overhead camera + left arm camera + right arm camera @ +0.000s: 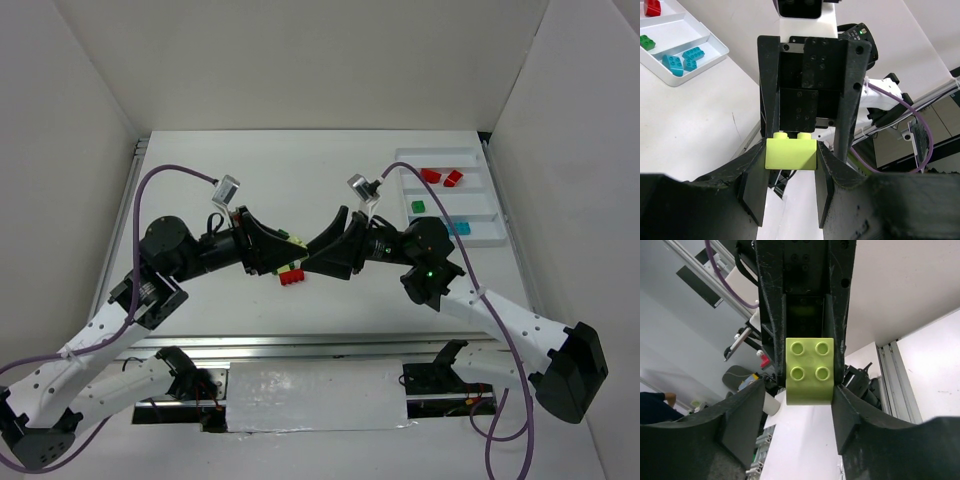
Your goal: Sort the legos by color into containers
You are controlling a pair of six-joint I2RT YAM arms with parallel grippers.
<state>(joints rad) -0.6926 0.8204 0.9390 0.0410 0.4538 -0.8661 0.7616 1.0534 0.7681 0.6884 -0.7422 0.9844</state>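
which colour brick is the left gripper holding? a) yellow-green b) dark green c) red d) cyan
a: the left gripper is shut on a yellow-green brick, its two fingers pressing the brick's sides.

Left gripper (287, 248) and right gripper (309, 259) met mid-table (250, 170), one brick (791, 154) between them. Loose bricks (292, 277) lay just beneath. Tray (476, 164) sat far right.
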